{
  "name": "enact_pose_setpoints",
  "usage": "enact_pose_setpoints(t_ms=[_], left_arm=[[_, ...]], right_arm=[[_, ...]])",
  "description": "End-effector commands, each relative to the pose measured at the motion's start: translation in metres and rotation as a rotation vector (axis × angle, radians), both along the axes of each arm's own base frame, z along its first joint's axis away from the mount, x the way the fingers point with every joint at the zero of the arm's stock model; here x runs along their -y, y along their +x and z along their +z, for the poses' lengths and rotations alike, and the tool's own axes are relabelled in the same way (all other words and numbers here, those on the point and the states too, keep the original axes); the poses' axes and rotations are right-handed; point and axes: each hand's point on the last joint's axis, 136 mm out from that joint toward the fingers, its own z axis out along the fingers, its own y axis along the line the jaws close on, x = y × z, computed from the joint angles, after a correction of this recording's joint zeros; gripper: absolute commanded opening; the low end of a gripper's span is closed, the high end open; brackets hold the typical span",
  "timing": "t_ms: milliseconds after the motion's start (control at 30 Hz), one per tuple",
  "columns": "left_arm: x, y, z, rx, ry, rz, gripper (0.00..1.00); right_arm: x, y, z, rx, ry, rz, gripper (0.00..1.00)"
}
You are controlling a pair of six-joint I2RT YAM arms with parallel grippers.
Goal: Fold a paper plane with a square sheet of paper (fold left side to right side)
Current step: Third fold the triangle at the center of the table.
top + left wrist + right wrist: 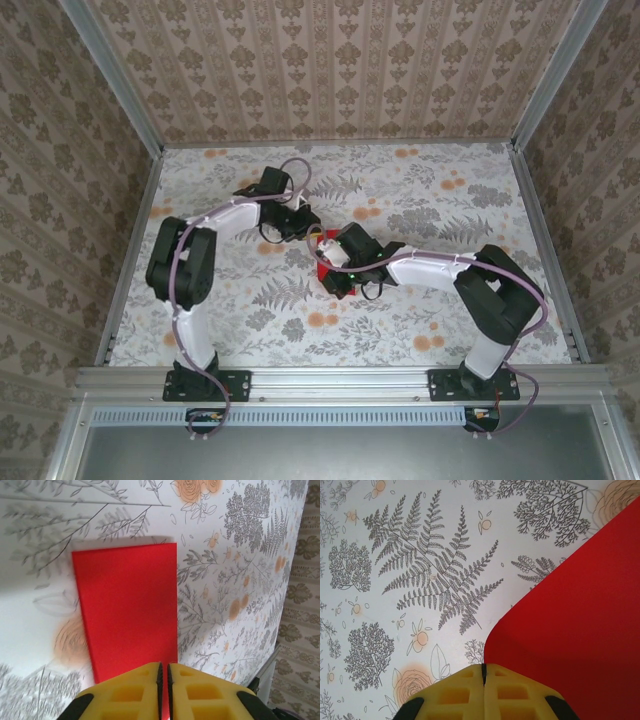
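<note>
Both claws closed at the square sheet of paper [322, 270], mid-frame from above.
At the bottom edge of each wrist view, the left gripper [164, 666] and right gripper [484, 667] have their pads together. The red sheet runs under the left pads, its far part flat, and curls up at lower right beside the right pads. Any pinch is hidden. Flowered tabletop [420, 580] lies beyond.

Red up close: the square sheet of paper [127, 610] is thin, matt and smooth. The left gripper [163, 666] wears yellow pads [130, 695], foamy-looking, dull, moulded with square cells. The table [380, 605] has a smooth printed covering, and the frame rail [340, 378] is dull grey metal.
</note>
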Motion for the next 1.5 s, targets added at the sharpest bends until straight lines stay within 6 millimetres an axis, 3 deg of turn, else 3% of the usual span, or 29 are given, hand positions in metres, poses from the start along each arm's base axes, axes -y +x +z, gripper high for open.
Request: enact_pose_setpoints(t_ms=[0, 200, 367, 533, 867, 1467], left_arm=[[0.018, -0.007, -0.014, -0.017, -0.001, -0.092, 0.1], [0.032, -0.009, -0.043, -0.056, 0.032, -0.146, 0.08], [0.026, -0.019, -0.072, -0.089, 0.115, -0.179, 0.02], [0.02, -0.025, -0.089, -0.111, 0.156, -0.186, 0.0], [0.022, -0.028, -0.091, -0.112, 0.167, -0.2, 0.0], [0.022, -0.025, -0.095, -0.099, 0.192, -0.189, 0.0]], right_arm=[[-0.003, -0.002, -0.001, -0.062, 0.018, -0.009, 0.0], [-0.004, -0.001, -0.001, -0.084, 0.028, -0.022, 0.0], [-0.001, 0.002, -0.001, -0.115, 0.048, -0.043, 0.0], [0.015, 0.013, -0.004, -0.137, 0.03, -0.109, 0.0], [0.053, 0.04, -0.017, -0.143, -0.051, -0.281, 0.0], [0.068, 0.059, -0.027, -0.128, -0.117, -0.365, 0.0]])
